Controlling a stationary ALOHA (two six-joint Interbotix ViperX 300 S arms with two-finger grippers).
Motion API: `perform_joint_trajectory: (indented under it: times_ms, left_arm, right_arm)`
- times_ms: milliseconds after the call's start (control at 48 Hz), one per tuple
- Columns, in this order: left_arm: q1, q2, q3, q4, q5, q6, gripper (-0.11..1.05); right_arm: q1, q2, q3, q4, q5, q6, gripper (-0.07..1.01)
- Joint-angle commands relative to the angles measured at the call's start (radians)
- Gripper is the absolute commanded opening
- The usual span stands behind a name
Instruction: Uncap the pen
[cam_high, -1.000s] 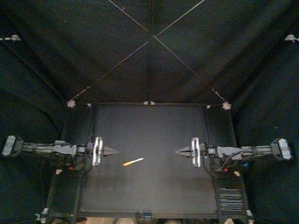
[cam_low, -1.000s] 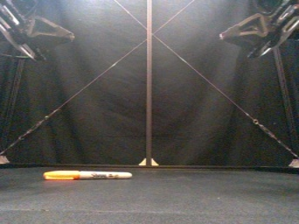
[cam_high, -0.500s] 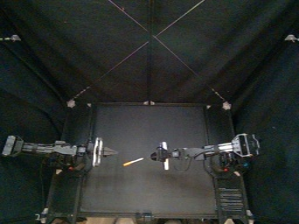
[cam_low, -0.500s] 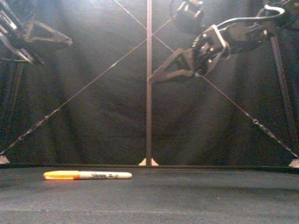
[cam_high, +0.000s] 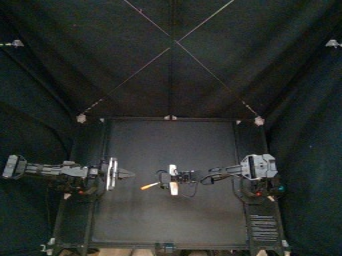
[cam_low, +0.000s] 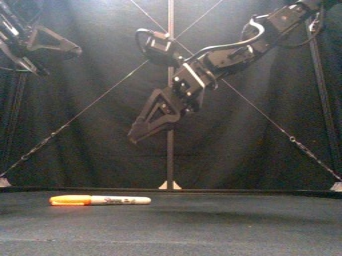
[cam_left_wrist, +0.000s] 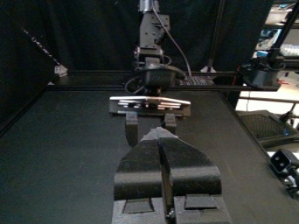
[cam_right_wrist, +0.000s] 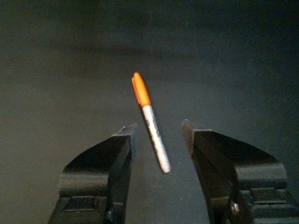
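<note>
A marker pen (cam_low: 102, 200) with a white barrel and an orange cap (cam_low: 67, 200) lies flat on the black table, left of centre. My right gripper (cam_low: 147, 124) hangs open well above it, reaching in past the middle. In the right wrist view the pen (cam_right_wrist: 151, 133) lies between and below the open jaws, orange cap (cam_right_wrist: 139, 88) pointing away. From above, the right gripper (cam_high: 170, 182) sits just right of the pen (cam_high: 148, 186). My left gripper (cam_high: 123, 176) is shut and empty, held high at the left, its joined jaws (cam_left_wrist: 163, 133) pointing at the right arm.
The black table (cam_high: 174, 225) holds nothing but the pen. Black curtains close the back and sides. The right arm (cam_low: 254, 40) slants down across the upper middle of the front view.
The right arm has swung from its rest at the right, toward the centre and downward over the pen, and its jaws have opened. Left arm and pen have not moved.
</note>
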Motion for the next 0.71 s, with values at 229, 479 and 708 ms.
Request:
perform_joint_trajectory:
  times_ms: [229,479,708]
  left_arm:
    - [0.002,0.002,-0.006,0.000,-0.003,0.0015,0.09]
    - [0.003,0.002,0.002,0.000,-0.003,0.0000,0.09]
    - [0.002,0.003,0.005,0.002,-0.003,0.0015,0.10]
  right_arm:
    - [-0.009,0.094,-0.153,0.058,0.209,-0.003,0.82]
    - [-0.025,0.143,-0.199,0.063,0.241,-0.003,0.81]
    - [-0.035,0.167,-0.201,0.077,0.247,-0.002,0.80]
